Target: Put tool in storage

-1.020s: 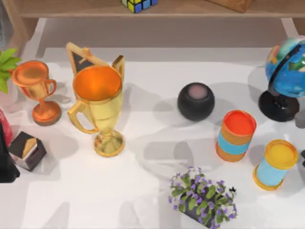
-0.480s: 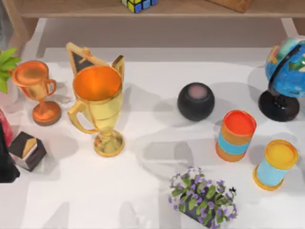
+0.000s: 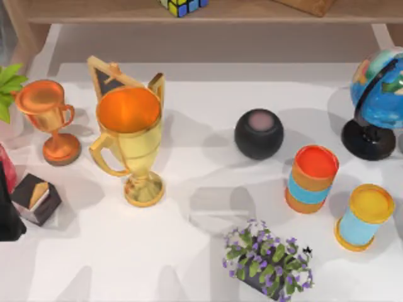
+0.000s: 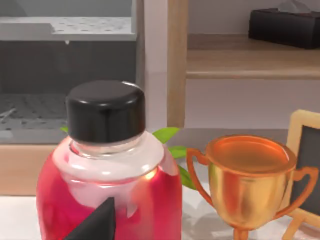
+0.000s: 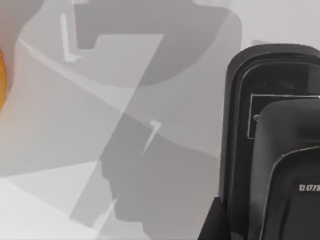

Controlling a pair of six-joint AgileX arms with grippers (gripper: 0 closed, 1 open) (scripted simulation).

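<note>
Take the gold trophy [image 3: 129,141] as your mark: your left arm [image 3: 6,214] sits at the table [image 3: 189,264] edge far to its left, beyond the copper trophy [image 3: 50,116]. The left gripper [image 4: 95,222] is close against a red bottle [image 4: 107,200] with a black cap, and you cannot tell whether it is open or closed. Your right wrist camera looks at the white tabletop and a black moulded object [image 5: 272,150] with pale lettering; you cannot tell whether this is the tool, where it lies from the trophy, or how the right gripper is set.
</note>
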